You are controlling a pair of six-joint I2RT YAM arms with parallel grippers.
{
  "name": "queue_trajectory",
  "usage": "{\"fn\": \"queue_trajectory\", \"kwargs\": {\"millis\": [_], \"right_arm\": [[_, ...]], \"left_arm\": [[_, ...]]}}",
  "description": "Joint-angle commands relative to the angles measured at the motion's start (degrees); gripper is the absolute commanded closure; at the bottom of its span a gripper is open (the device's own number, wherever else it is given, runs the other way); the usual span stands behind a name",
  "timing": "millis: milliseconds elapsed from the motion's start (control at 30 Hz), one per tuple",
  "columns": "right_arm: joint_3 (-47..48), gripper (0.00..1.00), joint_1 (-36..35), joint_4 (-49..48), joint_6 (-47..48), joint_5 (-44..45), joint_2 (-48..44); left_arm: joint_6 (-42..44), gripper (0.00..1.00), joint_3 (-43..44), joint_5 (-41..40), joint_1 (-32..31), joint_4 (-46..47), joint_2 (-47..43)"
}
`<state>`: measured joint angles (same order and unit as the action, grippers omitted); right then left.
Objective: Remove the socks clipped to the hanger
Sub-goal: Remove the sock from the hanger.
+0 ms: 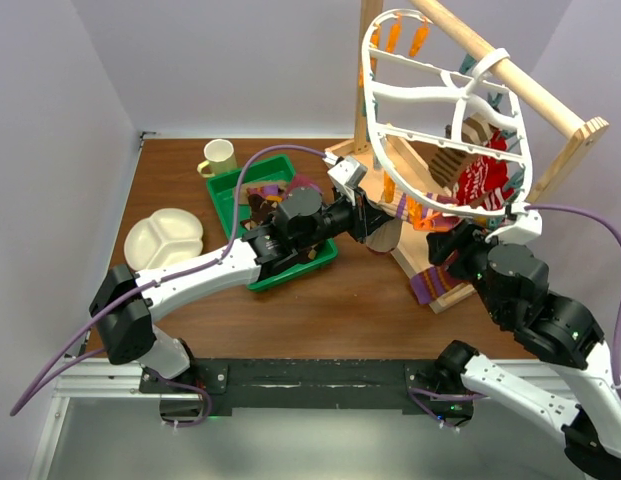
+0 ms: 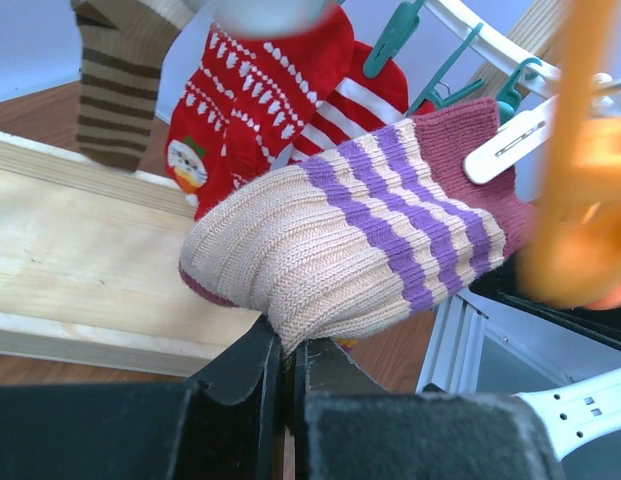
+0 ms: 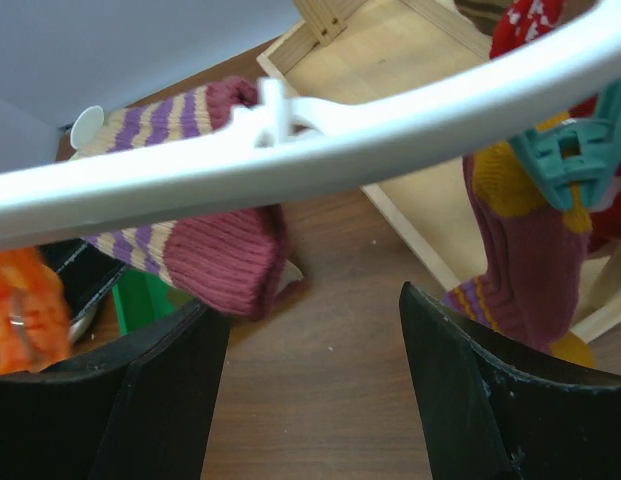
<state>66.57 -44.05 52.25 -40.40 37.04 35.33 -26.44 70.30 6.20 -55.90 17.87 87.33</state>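
Note:
A tan sock with purple stripes and a maroon cuff (image 2: 330,250) hangs from the white hanger (image 1: 440,95), and my left gripper (image 2: 288,350) is shut on its lower fold. In the top view that gripper (image 1: 376,222) sits under the hanger's near rim, at the sock (image 1: 395,228). Red patterned socks (image 2: 260,100) and a brown-striped sock (image 2: 110,90) hang behind. My right gripper (image 3: 315,330) is open below the hanger's rim (image 3: 390,120), with only table between its fingers. The striped sock's cuff (image 3: 210,250) is to its left. A teal clip (image 3: 575,160) holds a maroon and yellow sock (image 3: 520,260) to its right.
The hanger hangs on a wooden rail (image 1: 510,75) whose stand base (image 1: 430,262) lies on the table. A green tray (image 1: 230,195) holding dark items, a pale cup (image 1: 220,157) and a white divided plate (image 1: 165,238) are on the left. A blurred orange clip (image 2: 580,200) is close to the left wrist camera.

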Motion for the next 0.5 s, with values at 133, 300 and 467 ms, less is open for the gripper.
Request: {"fn": "queue_trajectory", "kwargs": {"millis": [133,300,467], "right_arm": [[3.9,0.28,-0.5,10.1,-4.5,5.2,-0.4],[4.1,0.28,-0.4,10.1,-4.1,6.2,-2.5],[4.1,0.34,-0.4,4.9,-0.7,3.6,-7.6]], "left_arm": [[-1.0,1.0,1.5,1.0,0.9,2.4,-0.3],[-1.2,1.0,1.0,1.3,1.1,2.7,-0.6],[-1.2,1.0,0.8,1.8,1.2,2.8,-0.5]]}}
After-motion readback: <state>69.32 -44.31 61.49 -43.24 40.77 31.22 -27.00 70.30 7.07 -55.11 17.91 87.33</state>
